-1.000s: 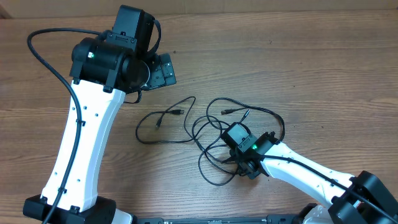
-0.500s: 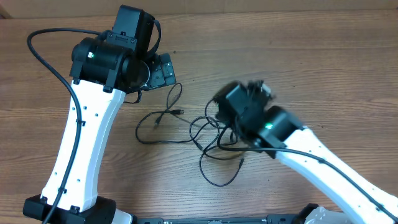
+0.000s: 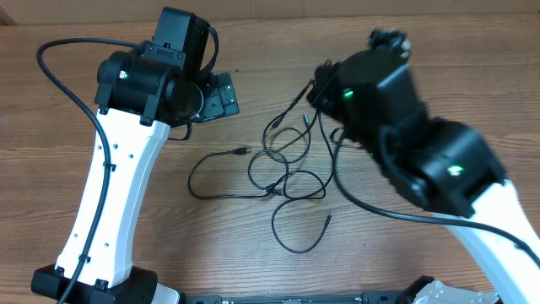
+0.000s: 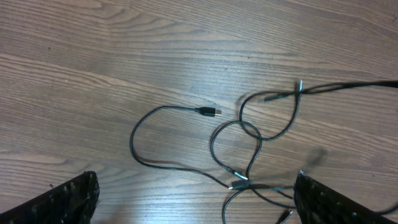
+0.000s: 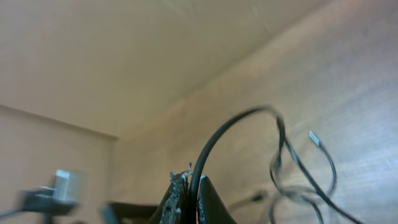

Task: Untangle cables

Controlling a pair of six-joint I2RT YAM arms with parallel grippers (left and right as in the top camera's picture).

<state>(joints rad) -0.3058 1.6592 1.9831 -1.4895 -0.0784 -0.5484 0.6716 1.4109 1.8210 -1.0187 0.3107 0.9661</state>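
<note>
A brown wood-grain counter (image 3: 34, 169) carries everything. The white-and-black left arm (image 3: 118, 186) stands over its left side, its fingers (image 4: 68, 199) spread as wide as they go and holding nothing, looking down on the cords. The white-and-black right arm (image 3: 422, 143) reaches in from the right, blurred, with its fingers (image 5: 180, 199) pinched shut on one strand that arcs up to them. The thin black cables (image 3: 272, 191) lie mid-counter between the arms as a knot of crossed loops. One open loop runs leftward and ends in a small metal-tipped plug (image 4: 211, 112). Another trails toward the near edge. The step in hand looks like drawing one strand out of the knot. The next move probably calls for the right fingers to keep lifting their strand, so the pull draws several loops up with it.
</note>
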